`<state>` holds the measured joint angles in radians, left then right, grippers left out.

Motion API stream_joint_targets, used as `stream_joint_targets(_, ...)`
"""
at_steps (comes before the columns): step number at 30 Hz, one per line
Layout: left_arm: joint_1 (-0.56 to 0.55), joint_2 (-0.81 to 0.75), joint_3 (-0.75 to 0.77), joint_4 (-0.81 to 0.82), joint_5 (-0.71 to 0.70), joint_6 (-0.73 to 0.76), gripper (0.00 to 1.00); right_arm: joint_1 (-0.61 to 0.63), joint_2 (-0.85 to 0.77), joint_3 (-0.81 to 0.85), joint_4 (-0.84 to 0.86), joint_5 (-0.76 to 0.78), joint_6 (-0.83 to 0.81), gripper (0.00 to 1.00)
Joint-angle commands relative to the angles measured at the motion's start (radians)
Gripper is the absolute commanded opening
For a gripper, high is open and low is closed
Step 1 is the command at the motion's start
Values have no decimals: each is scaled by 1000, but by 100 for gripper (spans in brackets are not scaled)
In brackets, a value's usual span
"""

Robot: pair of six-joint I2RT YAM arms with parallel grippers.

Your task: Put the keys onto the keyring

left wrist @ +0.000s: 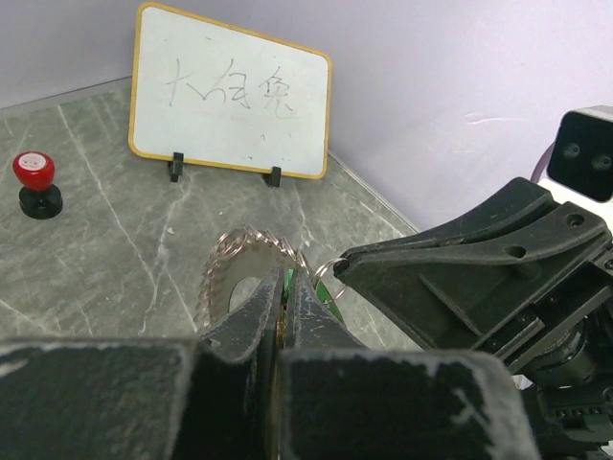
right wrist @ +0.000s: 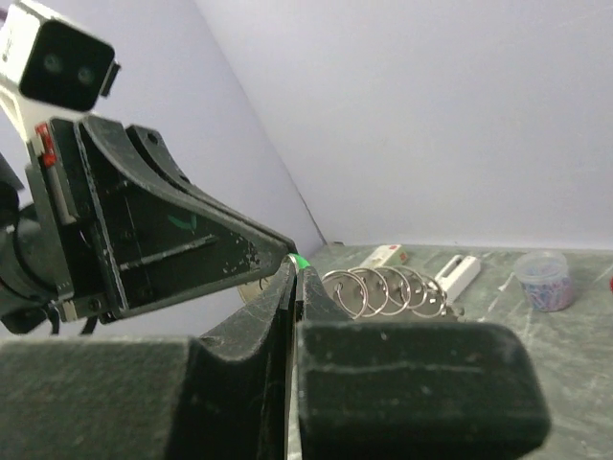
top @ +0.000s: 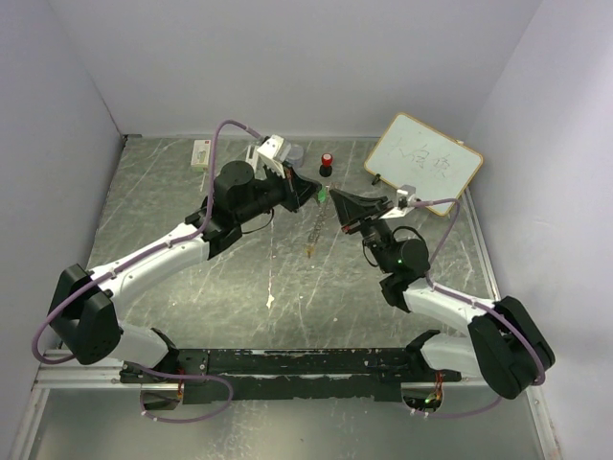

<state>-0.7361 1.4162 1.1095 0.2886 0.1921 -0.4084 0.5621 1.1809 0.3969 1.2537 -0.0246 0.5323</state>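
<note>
Your left hand (left wrist: 284, 292) is pinched shut on the green-headed key, and the keyring (left wrist: 233, 266) stands clear of the bench (top: 192, 278) just past its fingertips and fans away to their left. Your right hand (right wrist: 293, 280) is closed to a sliver, seemingly on the thin metal ring at its very tips. The hands meet nose to nose, so the key sits in the left hand's fingertips and close beside the ring (its shaft is hidden, so I cannot tell its axis), and I judge only a short push leftward from the right hand is needed.
</note>
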Motion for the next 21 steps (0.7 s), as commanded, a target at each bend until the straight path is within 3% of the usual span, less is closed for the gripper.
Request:
stream_joint_targets(1,22,-27,-10,20,-42,7,7,-30,36,6,233,80,127,0)
stream_joint_targets(4,21,-23,-2,14,-46,9,7,-31,67,28,245,46,130,0)
stream_joint_targets(7,20,-29,20,-29,-63,23,7,-31,24,61,99,55,79,2)
stream_joint_targets(11,21,-27,79,-138,-88,84,7,-31,-94,104,-137,67,-86,26)
stream_joint_targets(13,21,-29,93,-166,-87,109,7,-31,-145,123,-244,72,-165,30)
stream_joint_targets(21,21,-10,160,-248,3,205,7,-30,-194,292,-638,-52,-462,32)
